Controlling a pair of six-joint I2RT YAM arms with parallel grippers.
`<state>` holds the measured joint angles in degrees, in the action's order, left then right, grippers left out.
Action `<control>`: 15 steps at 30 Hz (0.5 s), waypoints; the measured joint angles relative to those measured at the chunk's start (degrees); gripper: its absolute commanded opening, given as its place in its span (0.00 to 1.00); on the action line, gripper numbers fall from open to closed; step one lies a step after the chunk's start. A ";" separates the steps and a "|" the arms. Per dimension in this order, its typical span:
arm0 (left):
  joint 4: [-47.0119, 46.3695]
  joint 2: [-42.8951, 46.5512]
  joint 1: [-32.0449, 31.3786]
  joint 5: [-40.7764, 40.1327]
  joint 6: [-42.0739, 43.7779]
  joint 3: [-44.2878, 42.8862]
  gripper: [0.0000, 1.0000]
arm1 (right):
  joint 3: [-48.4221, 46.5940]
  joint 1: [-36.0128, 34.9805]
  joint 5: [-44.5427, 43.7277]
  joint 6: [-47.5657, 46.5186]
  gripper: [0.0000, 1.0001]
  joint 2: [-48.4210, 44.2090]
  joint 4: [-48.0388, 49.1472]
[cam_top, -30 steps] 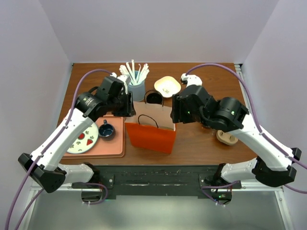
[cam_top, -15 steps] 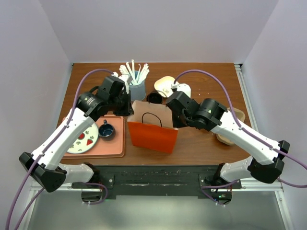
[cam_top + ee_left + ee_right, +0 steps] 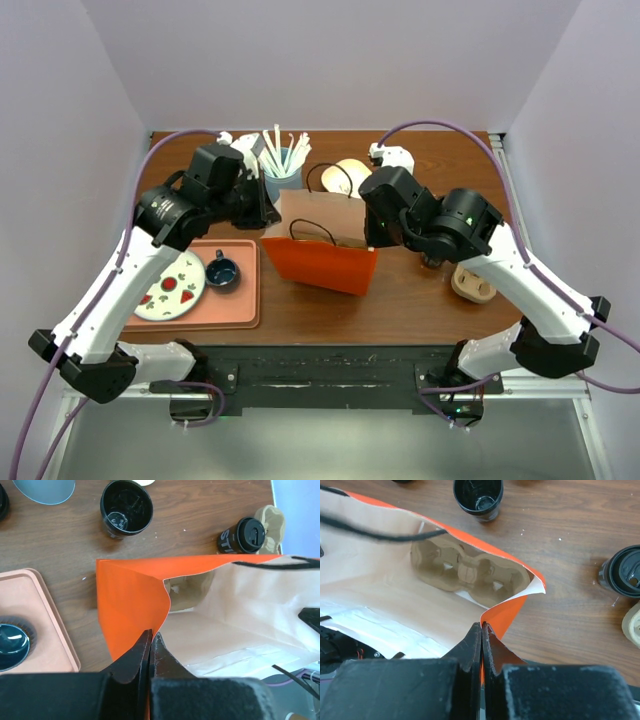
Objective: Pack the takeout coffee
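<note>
An orange paper bag point(image 3: 320, 262) with a brown inside hangs open above the table's middle. My left gripper point(image 3: 151, 635) is shut on the rim at its left corner point(image 3: 131, 605). At the opposite corner point(image 3: 512, 612), my right gripper point(image 3: 482, 626) is shut on the rim. A cardboard cup carrier point(image 3: 465, 570) lies at the bottom of the bag. The takeout coffee point(image 3: 245, 534), a black lidded cup point(image 3: 625, 572), stands on the table to the right of the bag. In the top view my right arm mostly hides it.
An open black cup point(image 3: 126, 507) without a lid stands behind the bag. A blue tumbler of white straws point(image 3: 283, 170) and a cream bowl point(image 3: 352, 172) are at the back. A pink tray point(image 3: 235, 310) on the left holds a plate point(image 3: 170, 285) and a blue mug point(image 3: 221, 270). A second cardboard carrier point(image 3: 472, 285) lies right.
Both grippers have shut on the bag's side rims. The arms have lifted the bag slightly.
</note>
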<state>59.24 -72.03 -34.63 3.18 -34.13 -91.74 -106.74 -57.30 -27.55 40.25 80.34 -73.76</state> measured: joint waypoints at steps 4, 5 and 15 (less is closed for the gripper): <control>0.63 0.02 0.00 0.13 -0.87 -0.07 0.27 | 0.96 0.00 -0.02 0.04 0.25 -0.09 -0.37; 0.55 0.15 0.00 0.24 -1.09 0.24 0.37 | 1.79 -0.02 -0.04 0.11 0.30 -0.15 -0.31; 0.63 1.25 0.00 0.26 -1.97 4.33 0.52 | 4.33 -0.02 -1.09 0.07 0.38 -0.55 -0.28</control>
<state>59.88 -70.78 -34.63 3.44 -36.10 -87.42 -102.41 -57.32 -28.64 40.32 79.79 -74.04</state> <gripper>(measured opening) 0.502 0.357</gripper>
